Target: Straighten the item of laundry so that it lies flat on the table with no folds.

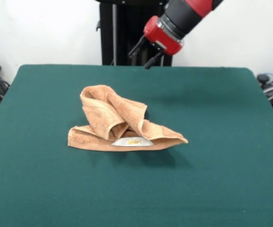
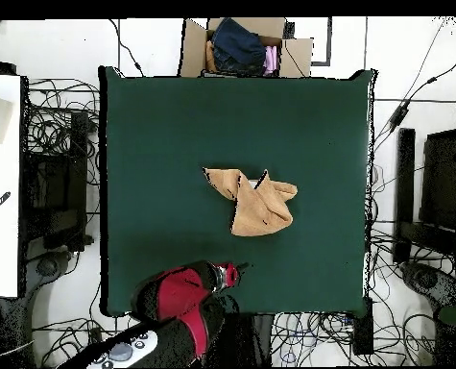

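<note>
Towel (image 1: 120, 125) lies crumpled mid-bench (image 1: 221, 189), bare green felt on every side to the edges. Gripper (image 1: 146, 55) hangs above the bench's edge, well apart from the towel, fingers parted, holding nothing.

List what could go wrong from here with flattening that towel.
1. The towel is bunched in overlapping folds, so a pinch may catch several layers and drag the heap rather than open it.
2. The gripper hangs open, well away from the towel, above the table's edge; a steep descent could press into the felt.
</note>
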{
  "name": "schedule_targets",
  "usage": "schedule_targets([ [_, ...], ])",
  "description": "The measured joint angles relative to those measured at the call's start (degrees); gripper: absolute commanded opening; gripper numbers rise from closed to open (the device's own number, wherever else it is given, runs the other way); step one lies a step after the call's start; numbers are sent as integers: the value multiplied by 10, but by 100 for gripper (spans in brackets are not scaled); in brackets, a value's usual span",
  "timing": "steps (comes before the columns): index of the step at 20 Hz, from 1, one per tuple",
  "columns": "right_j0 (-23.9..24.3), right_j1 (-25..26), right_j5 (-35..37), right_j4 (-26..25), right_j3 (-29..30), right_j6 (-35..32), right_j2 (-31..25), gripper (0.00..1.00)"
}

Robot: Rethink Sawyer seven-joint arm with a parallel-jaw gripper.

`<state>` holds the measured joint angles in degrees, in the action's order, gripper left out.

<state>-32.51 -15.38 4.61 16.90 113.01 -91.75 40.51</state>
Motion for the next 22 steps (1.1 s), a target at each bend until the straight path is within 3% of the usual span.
schedule_targets([
  [8, 68, -60, 12, -80, 1, 0, -4, 100],
  [22, 84, -90, 15, -124, 2, 0, -3, 100],
])
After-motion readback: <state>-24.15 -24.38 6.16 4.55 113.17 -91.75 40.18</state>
